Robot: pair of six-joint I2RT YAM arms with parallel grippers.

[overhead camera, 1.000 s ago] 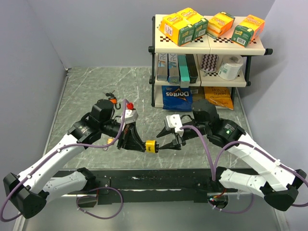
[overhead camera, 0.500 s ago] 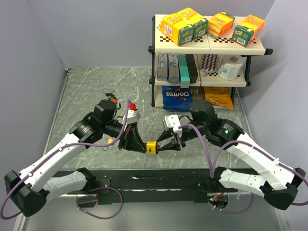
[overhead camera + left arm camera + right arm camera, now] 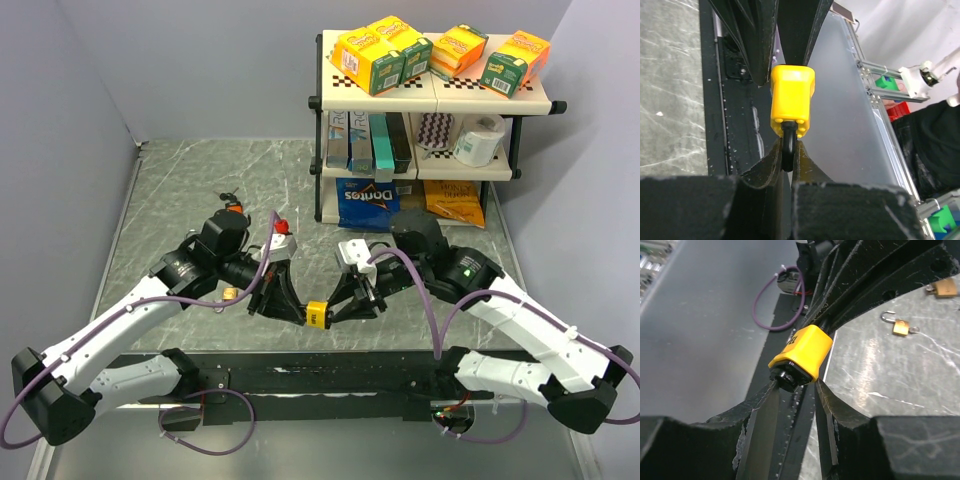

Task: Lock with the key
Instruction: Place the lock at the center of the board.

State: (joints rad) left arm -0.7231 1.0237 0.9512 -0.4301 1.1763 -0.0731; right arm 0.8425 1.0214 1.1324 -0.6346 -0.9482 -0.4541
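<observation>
A yellow padlock [image 3: 316, 313] hangs in the air between both arms, above the table's near edge. My left gripper [image 3: 299, 308] is shut on its black shackle [image 3: 787, 150], the pads pinching the loop, with the yellow body [image 3: 792, 97] pointing away. My right gripper [image 3: 795, 384] comes from the opposite side. Its fingertips [image 3: 822, 387] touch either side of the lock's [image 3: 802, 352] keyhole end, where a black round part sticks out. I cannot tell whether that part is the key.
Two small brass padlocks [image 3: 900, 326] [image 3: 942, 287] lie on the marble table behind the held lock. A stocked shelf [image 3: 430, 110] with a Doritos bag [image 3: 366, 203] stands at the back right. A black rail [image 3: 330, 375] runs along the near edge.
Both arms have carried the yellow padlock a little toward the near edge. My right gripper's jaws have narrowed onto the lock's end. The left grip is unchanged.
</observation>
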